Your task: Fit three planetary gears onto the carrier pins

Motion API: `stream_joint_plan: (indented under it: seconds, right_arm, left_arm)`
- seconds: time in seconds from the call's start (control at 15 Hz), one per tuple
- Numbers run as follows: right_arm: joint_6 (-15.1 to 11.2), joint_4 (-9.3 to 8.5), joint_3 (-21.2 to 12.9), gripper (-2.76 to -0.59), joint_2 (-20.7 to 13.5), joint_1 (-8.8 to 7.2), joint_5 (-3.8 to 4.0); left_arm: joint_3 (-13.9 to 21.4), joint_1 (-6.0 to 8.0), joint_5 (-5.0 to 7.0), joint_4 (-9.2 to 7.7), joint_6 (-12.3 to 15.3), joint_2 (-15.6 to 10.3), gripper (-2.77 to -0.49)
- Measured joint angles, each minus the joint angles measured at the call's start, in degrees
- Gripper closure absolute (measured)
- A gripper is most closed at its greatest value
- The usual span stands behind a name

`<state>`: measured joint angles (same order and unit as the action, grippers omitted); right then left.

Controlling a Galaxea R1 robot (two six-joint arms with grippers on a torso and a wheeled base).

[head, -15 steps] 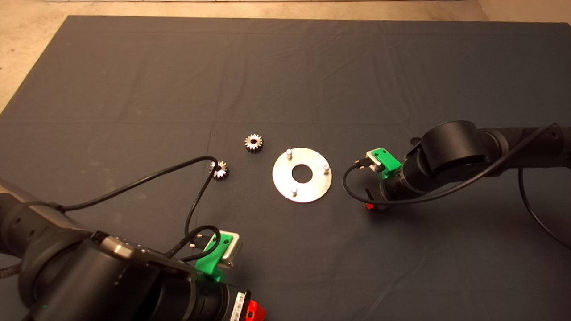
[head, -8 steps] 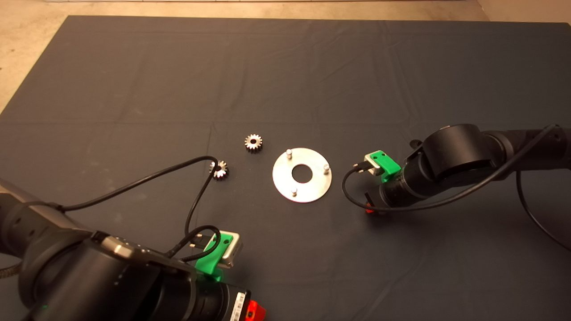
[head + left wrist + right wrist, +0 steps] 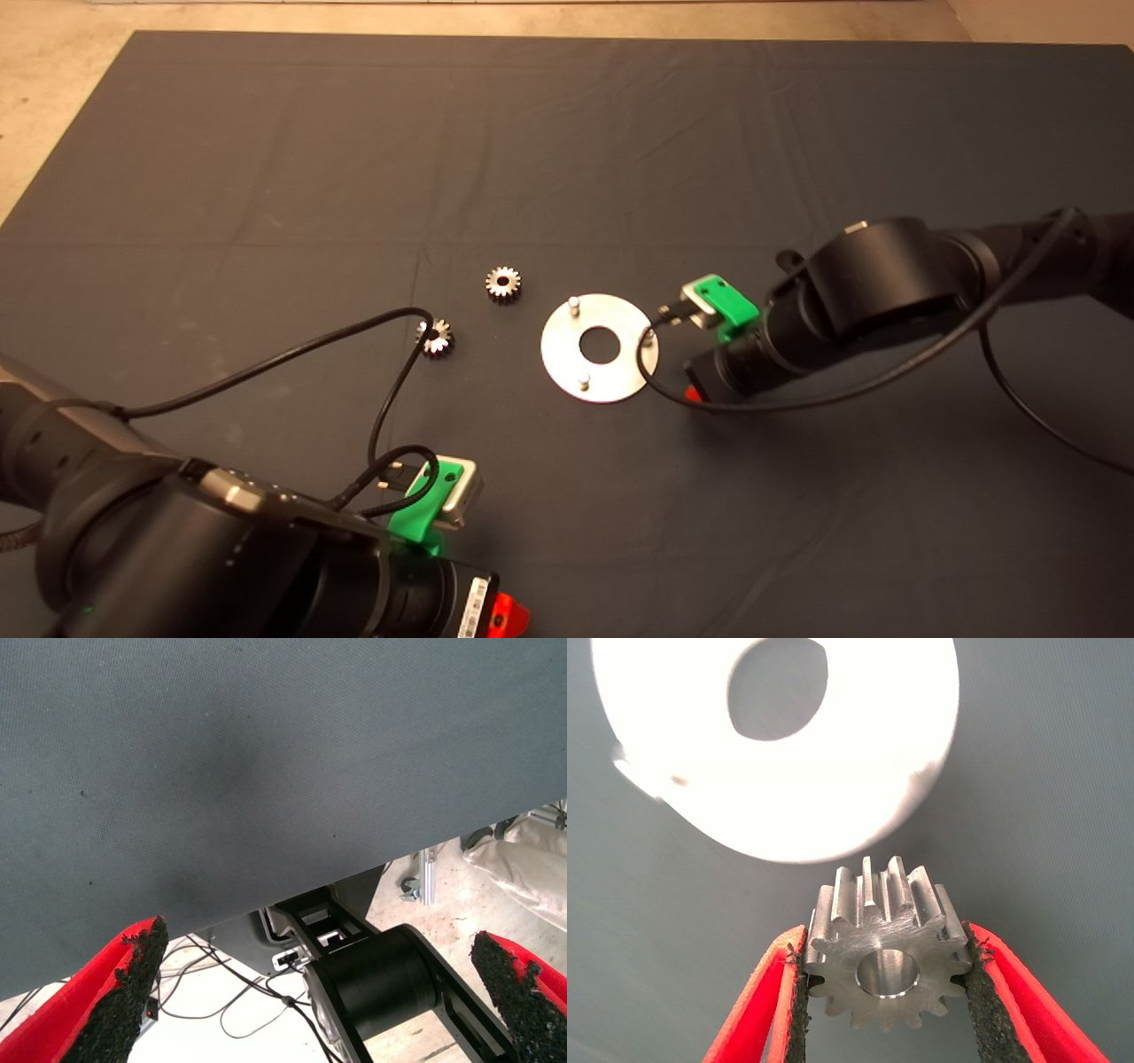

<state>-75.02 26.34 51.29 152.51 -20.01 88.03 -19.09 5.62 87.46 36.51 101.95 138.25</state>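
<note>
A: Gripping one gear (image 3: 884, 958) between both red fingers (image 3: 999, 992), the right gripper (image 3: 884, 992) hangs just right of the plate (image 3: 567, 368), near its right-hand pin (image 3: 648, 335).

B: And in the wrist view?

A: The pads press the gear's teeth from either side, bore facing the camera. The plate's edge lies just beyond the gear, its big centre hole showing.

B: Where are the other gears?

A: Two lie flat on the mat (image 3: 266, 177), left of the plate. One (image 3: 503, 283) sits far-left of it; the other (image 3: 436, 338) lies farther left and nearer, partly crossed by the left arm's cable (image 3: 292, 354).

B: The pins?

A: All three stand bare: the far one (image 3: 574, 304), the near one (image 3: 583, 382) and the right one, which the right arm's cable passes close by.

B: And the left gripper (image 3: 319, 992)?

A: Parked at the near-left edge, fingers (image 3: 124, 992) spread wide apart, holding nothing. Its camera sees the mat's edge and the floor beyond.
</note>
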Motion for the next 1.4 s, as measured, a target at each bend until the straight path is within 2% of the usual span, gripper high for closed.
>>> stream_joint_plan:
  seconds: [0.2,0.4,0.6,0.8,1.4]
  right_arm:
    - [0.02,-2.08,3.54,-1.03,4.54,-2.02,-0.47]
    - [0.05,-3.03,5.6,-1.04,5.59,-3.12,-0.33]
    - [2.31,-4.44,9.02,-1.03,6.45,-3.17,-0.18]
    - [4.29,-5.09,11.52,-1.03,6.55,-3.14,-0.13]
    - [6.19,-5.9,14.61,-1.03,7.05,-2.78,-0.16]
  left_arm:
    - [0.0,0.0,0.02,0.15,0.0,0.0,-2.48]
    - [0.0,0.0,0.0,0.22,0.0,0.0,-2.48]
    - [0.0,0.0,0.02,0.3,0.0,0.02,-2.48]
    - [0.0,0.0,0.02,0.52,0.0,0.12,-2.48]
    - [0.0,0.0,0.02,0.67,0.0,0.3,-2.48]
